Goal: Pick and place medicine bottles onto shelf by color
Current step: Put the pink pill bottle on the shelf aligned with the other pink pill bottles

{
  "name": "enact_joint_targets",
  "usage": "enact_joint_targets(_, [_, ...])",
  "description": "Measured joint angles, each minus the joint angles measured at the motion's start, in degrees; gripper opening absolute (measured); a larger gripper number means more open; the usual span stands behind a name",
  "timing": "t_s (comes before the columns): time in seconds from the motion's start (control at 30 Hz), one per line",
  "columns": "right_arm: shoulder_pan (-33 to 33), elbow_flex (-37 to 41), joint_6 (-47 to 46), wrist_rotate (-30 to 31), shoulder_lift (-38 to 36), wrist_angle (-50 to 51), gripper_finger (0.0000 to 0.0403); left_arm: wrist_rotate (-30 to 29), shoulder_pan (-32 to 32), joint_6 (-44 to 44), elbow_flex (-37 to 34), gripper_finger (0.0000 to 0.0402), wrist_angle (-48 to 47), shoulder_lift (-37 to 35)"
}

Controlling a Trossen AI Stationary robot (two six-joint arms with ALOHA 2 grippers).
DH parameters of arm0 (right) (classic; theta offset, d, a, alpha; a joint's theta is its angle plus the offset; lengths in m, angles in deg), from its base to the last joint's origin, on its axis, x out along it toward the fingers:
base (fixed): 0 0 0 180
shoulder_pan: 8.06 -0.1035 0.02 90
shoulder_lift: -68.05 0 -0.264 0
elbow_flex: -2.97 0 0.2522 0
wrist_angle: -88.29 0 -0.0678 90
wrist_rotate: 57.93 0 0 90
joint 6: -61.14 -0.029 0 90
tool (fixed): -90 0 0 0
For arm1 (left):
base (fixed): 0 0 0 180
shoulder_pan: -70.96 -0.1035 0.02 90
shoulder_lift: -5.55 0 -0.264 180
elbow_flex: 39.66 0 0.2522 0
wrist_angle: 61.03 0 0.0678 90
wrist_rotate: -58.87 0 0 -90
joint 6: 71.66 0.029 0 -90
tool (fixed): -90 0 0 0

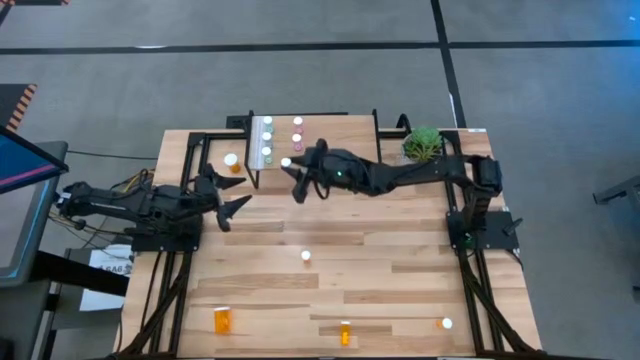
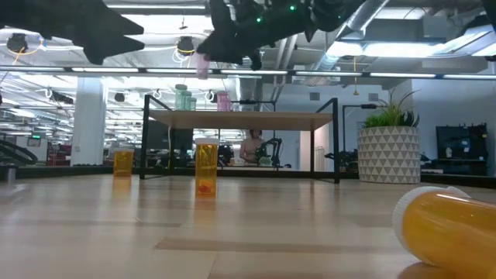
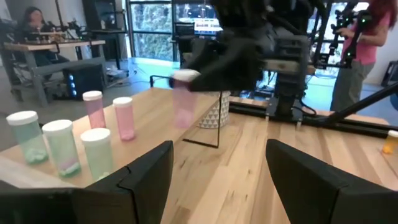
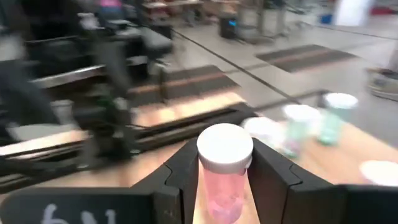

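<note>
Right gripper (image 4: pixel 222 180): fingers pinching a pink bottle (image 4: pixel 222 186) by its sides, carried in the air just above the shelf (image 1: pixel 335 125), at the 5 o'clock side of the pink pair (image 1: pixel 298 130) and green trio (image 1: pixel 267 138) standing on it. Left gripper (image 1: pixel 228 200): fingers spread, holding nothing, at the table's 9 o'clock. Orange bottles (image 1: pixel 222 320) sit along the table's 6 o'clock edge.

Right arm stretches across, its gripper (image 1: pixel 293 176) clamped; left gripper (image 1: pixel 228 200) waits spread wide near its base.
</note>
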Motion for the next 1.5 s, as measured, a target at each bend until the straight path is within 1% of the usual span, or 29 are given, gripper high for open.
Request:
enact_joint_targets(0.13, [1.70,-1.01,-0.67,4.34,-0.01,6.12,0.0135,0.17,0.00,-0.05,-0.03,0.0245,-0.24,-0.39])
enact_joint_targets(0.33, [3.70,-1.01,-2.82,4.76,0.04,7.80,0.0137,0.37,0.00,-0.07,-0.03,0.0245,-0.38,-0.32])
enact_joint_targets(0.47, [3.79,-1.01,-3.23,5.78,0.29,7.57,0.0138,0.37,0.00,-0.07,-0.03,0.0245,-0.33,-0.30])
enact_joint_targets(0.6, [2.51,-0.85,-2.79,5.93,2.56,6.32,0.0138,0.84,0.00,-0.32,-0.03,0.0245,-0.29,-0.32])
enact_joint_targets(0.67, [1.81,-1.05,-2.78,5.93,4.01,3.23,0.0138,0.96,0.00,-0.93,-0.03,0.0245,-0.29,-0.32])
enact_joint_targets(0.77, [1.43,-0.91,-2.78,5.88,4.99,2.39,0.0138,1.59,0.00,-1.16,-0.03,0.0245,-0.30,-0.32])
enact_joint_targets(0.83, [1.58,-0.93,-2.77,6.01,4.92,1.66,0.0138,2.46,0.00,-1.25,-0.03,0.0245,-0.32,-0.32])
enact_joint_targets(0.93, [1.67,-1.01,-1.87,7.95,4.74,1.96,0.0138,2.94,0.00,-1.38,-0.03,0.0245,-0.36,-0.30])
enact_joint_targets(1.17, [1.28,-0.39,-1.66,8.30,4.20,3.40,0.0138,3.75,0.00,-2.53,-0.03,0.0245,-2.28,-0.30])
enact_joint_targets(1.23, [0.43,0.56,-0.98,8.50,4.19,2.34,0.0138,3.88,0.00,-2.92,-0.03,0.0245,-3.09,-0.30])
enact_joint_targets(1.33, [-1.15,3.42,-0.17,9.09,2.35,-3.01,0.0138,4.01,0.00,-3.82,-0.05,0.0245,-3.76,-0.31])
enact_joint_targets(1.4, [-1.72,6.78,-0.06,9.21,0.25,-5.89,0.0138,4.27,0.00,-4.03,-0.05,0.0245,-4.15,-0.29])
enact_joint_targets(1.5, [-1.40,12.10,0.19,9.55,-1.94,-12.92,0.0138,4.62,0.07,-4.29,-0.05,0.0245,-4.36,-0.29])
